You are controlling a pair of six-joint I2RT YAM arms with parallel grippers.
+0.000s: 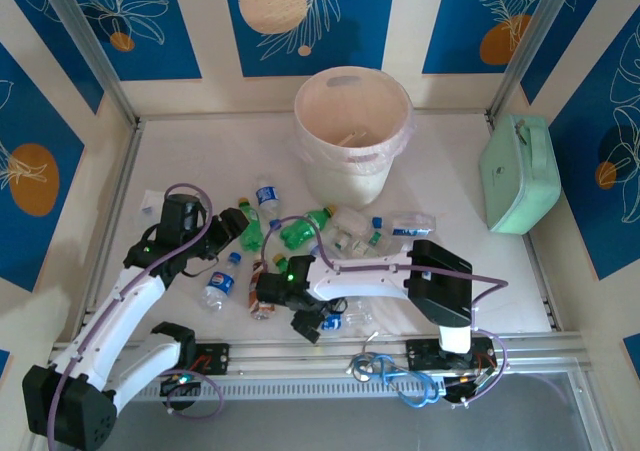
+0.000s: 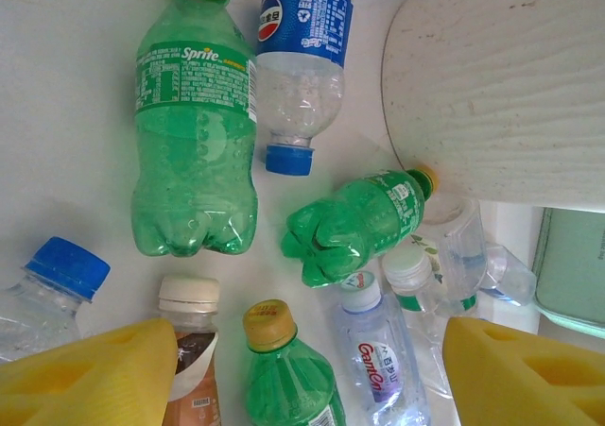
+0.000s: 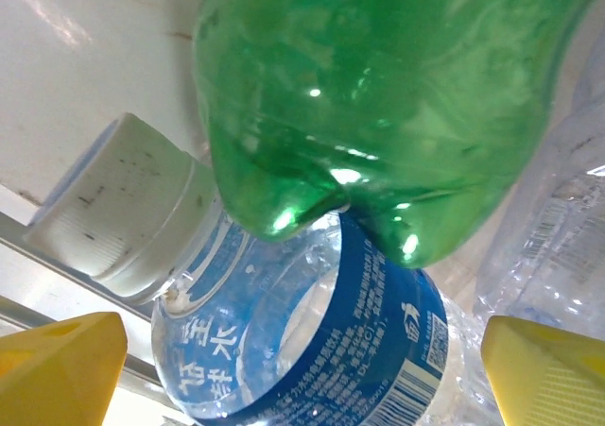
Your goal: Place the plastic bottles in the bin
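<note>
Left gripper (image 2: 312,374): jaws apart over bottles (image 2: 194,143).
Right gripper (image 3: 302,374): jaws apart, flanking blue-labelled bottle (image 3: 284,336).
Bin (image 1: 340,176): far, upright, beyond bottles.

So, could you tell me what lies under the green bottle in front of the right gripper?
Under the green bottle lies a clear bottle with a blue label and white cap, on its side. The green base covers part of it; anything beneath is hidden.

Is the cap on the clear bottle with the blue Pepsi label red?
No, the clear Pepsi-label bottle lying beside the large Sprite bottle has a blue cap.
</note>
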